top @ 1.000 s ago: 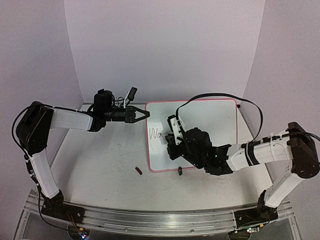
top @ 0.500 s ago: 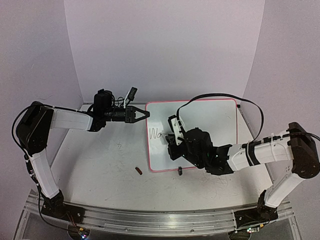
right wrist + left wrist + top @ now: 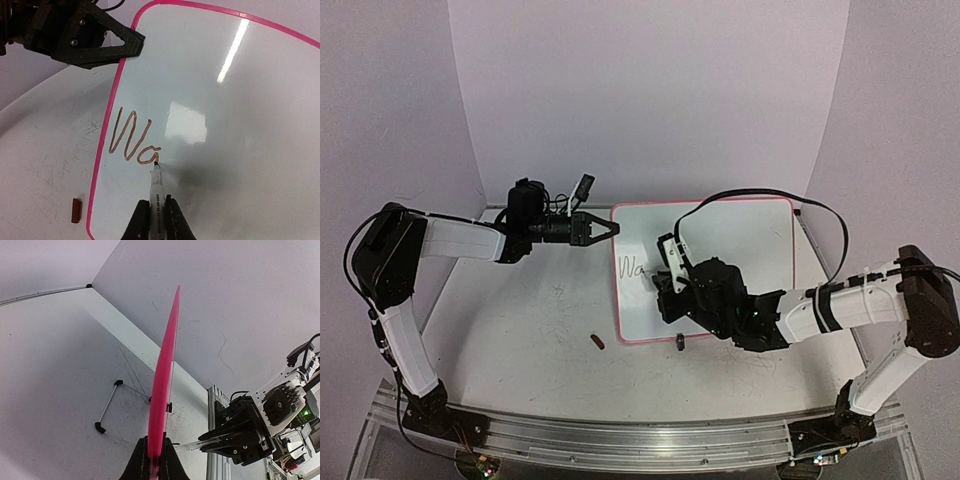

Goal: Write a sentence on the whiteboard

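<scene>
Scuffed tabletop (image 3: 520,330), whiteboard (image 3: 750,240), small red cap (image 3: 598,342)

Small red cap (image 3: 598,342) on scuffed tabletop (image 3: 510,335)

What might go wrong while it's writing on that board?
1. The left gripper pinches the whiteboard only at its edge near one corner; a push from the marker might make it swing or slip and skew the letters.
2. The right gripper holds the marker with its tip on the board just after "Wa"; pressing too hard might bend the tip, too lightly might break the line.
</scene>
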`<state>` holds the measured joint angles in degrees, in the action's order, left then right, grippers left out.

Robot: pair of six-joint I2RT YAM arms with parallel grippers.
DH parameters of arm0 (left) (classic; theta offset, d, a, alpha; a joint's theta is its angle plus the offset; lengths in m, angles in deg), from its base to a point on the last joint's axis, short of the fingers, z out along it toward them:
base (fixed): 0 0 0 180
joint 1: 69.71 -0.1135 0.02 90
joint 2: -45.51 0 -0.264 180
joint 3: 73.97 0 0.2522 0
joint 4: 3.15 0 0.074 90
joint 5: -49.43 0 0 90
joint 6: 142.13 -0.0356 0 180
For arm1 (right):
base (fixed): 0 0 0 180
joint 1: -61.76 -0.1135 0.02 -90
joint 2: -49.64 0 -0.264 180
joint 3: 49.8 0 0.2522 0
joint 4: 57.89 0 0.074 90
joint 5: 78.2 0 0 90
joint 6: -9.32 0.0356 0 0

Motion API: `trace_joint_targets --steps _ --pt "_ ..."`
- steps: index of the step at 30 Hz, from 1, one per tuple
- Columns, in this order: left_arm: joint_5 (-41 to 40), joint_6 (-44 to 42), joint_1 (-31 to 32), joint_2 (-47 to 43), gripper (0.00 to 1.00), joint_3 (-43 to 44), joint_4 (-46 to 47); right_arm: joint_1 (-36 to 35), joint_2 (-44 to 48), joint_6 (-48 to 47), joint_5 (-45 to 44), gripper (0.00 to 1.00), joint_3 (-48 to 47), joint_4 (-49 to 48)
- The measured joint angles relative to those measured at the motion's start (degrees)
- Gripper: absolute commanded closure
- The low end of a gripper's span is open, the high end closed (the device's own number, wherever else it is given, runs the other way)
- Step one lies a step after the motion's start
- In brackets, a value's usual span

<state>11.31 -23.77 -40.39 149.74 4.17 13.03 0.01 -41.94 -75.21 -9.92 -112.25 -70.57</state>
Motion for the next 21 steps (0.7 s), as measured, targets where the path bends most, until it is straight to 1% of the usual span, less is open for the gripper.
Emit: trace_joint_targets --steps 21 --pt "0.0 0.0 0.0 0.0 1.00 0.0 0.0 0.0 0.2 0.6 0.4 1.00 0.3 0.7"
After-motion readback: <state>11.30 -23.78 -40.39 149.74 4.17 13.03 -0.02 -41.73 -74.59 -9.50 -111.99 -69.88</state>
